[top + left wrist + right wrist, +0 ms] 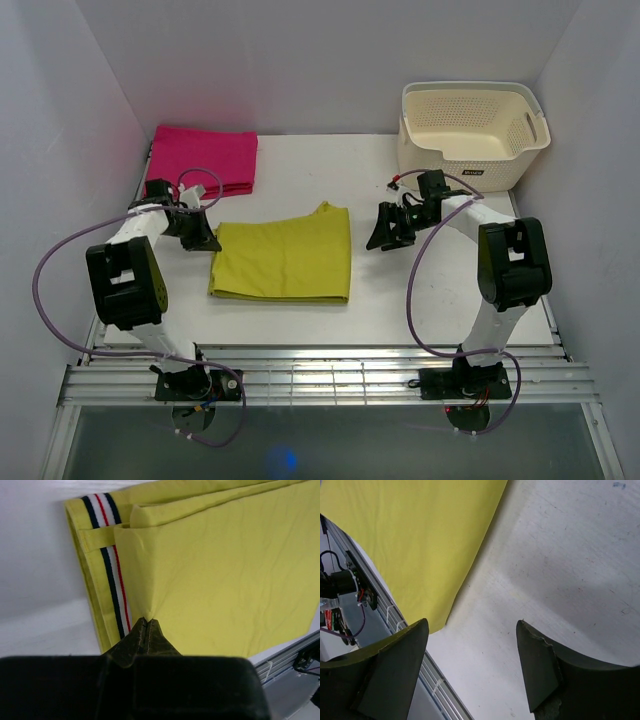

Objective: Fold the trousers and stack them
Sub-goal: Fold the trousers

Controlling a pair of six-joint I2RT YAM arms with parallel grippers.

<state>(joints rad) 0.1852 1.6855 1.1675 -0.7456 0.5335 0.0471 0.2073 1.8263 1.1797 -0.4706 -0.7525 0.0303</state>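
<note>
Folded trousers (285, 260) centre frame on worktop (440, 290); left tool (146, 627) closed tight, pinching their left edge beside the striped band (112, 580); right tool (470, 650) spread wide, hovering right of them.

The trousers (283, 262) lay folded into a yellow-green rectangle near the middle of the white table (300, 170), with one small point of cloth poking up at the far right corner. The left gripper (203, 238) sat at the fold's far left corner — touching or just over it. The right gripper (385, 230) stood off the right edge, apart from the fabric. A folded pink cloth (205, 158) lay far left, and a cream perforated basket (450, 160) far right.
</note>
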